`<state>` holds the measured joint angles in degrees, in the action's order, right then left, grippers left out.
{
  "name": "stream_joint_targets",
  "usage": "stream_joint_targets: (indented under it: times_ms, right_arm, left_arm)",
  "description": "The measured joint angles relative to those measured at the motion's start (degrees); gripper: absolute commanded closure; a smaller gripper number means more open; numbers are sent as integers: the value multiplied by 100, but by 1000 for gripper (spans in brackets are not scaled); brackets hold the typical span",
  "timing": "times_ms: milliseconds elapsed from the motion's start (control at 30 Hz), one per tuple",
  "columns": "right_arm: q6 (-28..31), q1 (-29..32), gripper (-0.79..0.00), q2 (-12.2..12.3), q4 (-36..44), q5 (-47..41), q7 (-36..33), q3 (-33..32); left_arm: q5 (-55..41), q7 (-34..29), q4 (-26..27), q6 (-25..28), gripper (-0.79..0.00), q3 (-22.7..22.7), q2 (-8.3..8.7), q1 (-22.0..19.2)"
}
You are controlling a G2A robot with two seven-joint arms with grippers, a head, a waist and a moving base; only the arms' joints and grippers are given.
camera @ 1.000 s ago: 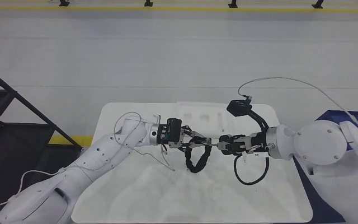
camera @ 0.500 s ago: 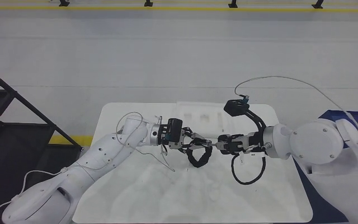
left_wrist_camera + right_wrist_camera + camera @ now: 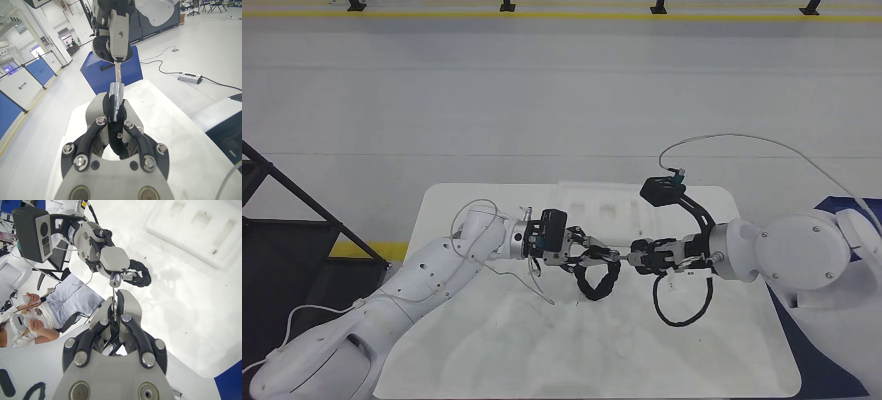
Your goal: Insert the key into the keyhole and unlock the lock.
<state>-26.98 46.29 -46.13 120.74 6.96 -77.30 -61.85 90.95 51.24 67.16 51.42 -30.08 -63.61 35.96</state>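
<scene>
- Starting at left: the lock [image 3: 115, 280] is clamped in the left gripper [image 3: 587, 257], over the table [image 3: 492, 340], barrel aimed rightward.
- Barrel is judged rigid and slick; cable loop [image 3: 143, 275] limp.
- Key [image 3: 118, 73], thin and stiff, is pinched at its bow by the right gripper [image 3: 640, 260].
- Blade tip is set at the keyhole [image 3: 114, 283]; depth cannot be told.

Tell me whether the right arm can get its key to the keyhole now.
Probably yes: the right gripper holds the key with its tip at the keyhole end of the lock, which the left gripper holds facing it; nothing lies between.
</scene>
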Motion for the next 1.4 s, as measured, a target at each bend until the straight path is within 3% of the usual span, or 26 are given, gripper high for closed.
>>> stream_joint_targets:
  times_ms: [1400]
  right_arm:
    - [-153,-325,0,73,-41,74,153,472]
  left_arm:
    - [-199,-156,102,318,0,-63,-107,21]
